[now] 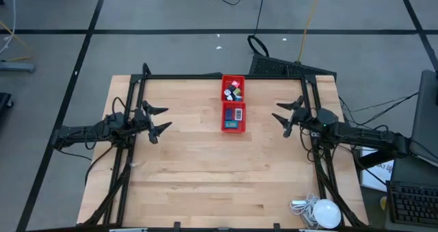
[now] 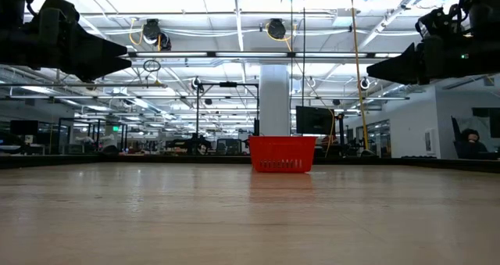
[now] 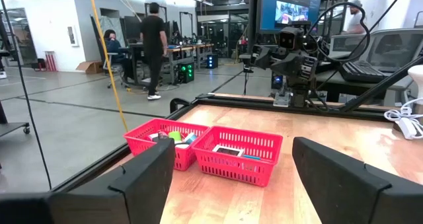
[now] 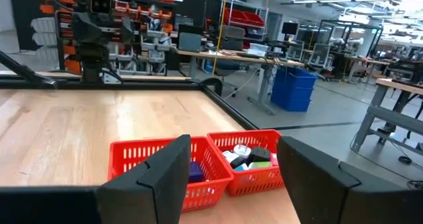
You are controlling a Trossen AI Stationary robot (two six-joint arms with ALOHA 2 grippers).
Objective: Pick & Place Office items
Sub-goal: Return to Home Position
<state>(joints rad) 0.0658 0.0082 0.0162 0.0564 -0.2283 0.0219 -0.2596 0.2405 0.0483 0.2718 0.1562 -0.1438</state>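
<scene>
Two red baskets stand end to end at the table's far middle. The far basket holds several tiny office items [image 1: 234, 89] in red, green, black and white; the near one holds a blue piece and a flat pale one [image 1: 233, 116]. The same baskets show in the left wrist view [image 3: 211, 149] and the right wrist view [image 4: 205, 163]. My left gripper [image 1: 159, 119] hovers open above the table's left side, pointing at the baskets. My right gripper [image 1: 282, 113] hovers open above the right side, facing them from the other side. Both hang high in the low view.
A white round lamp-like thing with a cord [image 1: 319, 211] lies at the table's near right corner. A black frame rail [image 1: 226, 76] runs along the far edge. Bare wood lies between the arms and toward the near edge. People stand in the room beyond [image 3: 153, 49].
</scene>
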